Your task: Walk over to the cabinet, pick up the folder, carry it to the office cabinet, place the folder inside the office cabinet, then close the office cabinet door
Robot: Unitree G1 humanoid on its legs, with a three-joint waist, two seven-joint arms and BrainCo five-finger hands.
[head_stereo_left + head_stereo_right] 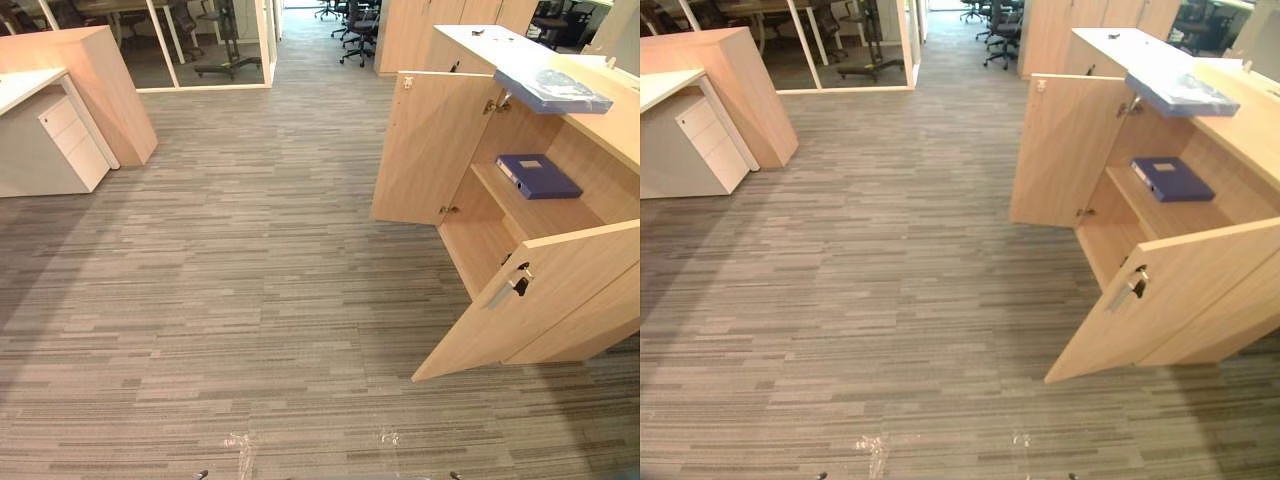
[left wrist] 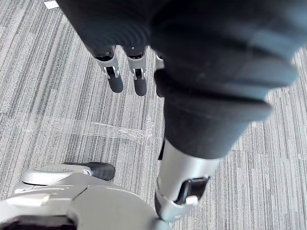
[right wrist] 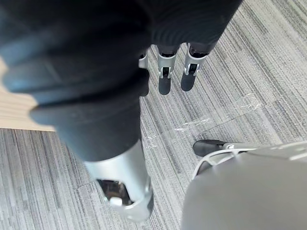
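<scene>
- The left hand [image 2: 115,76] hangs over the carpet [image 1: 250,260], fingers straight and loose, holding nothing.
- Far left stand a white desk [image 1: 25,85] with a drawer unit [image 1: 70,140] under it and a wooden partition [image 1: 100,80] beside it.
- Behind them is a glass wall [image 1: 210,40], with office chairs [image 1: 358,30] further back.
- Strips of clear tape [image 1: 240,445] lie on the carpet nearest the camera.
- At right is the cabinet [image 1: 600,125], with both doors wide open: the far door [image 1: 430,145] and the near door [image 1: 540,300], which swings out over the carpet.
- A dark blue folder [image 1: 540,175] with a white spine label lies flat on the shelf [image 1: 545,212] inside.
- A pale folder [image 1: 552,90] in clear wrap lies on the cabinet top, overhanging the front edge.
- The right hand [image 3: 165,76] hangs over the carpet with straight fingers, empty.
</scene>
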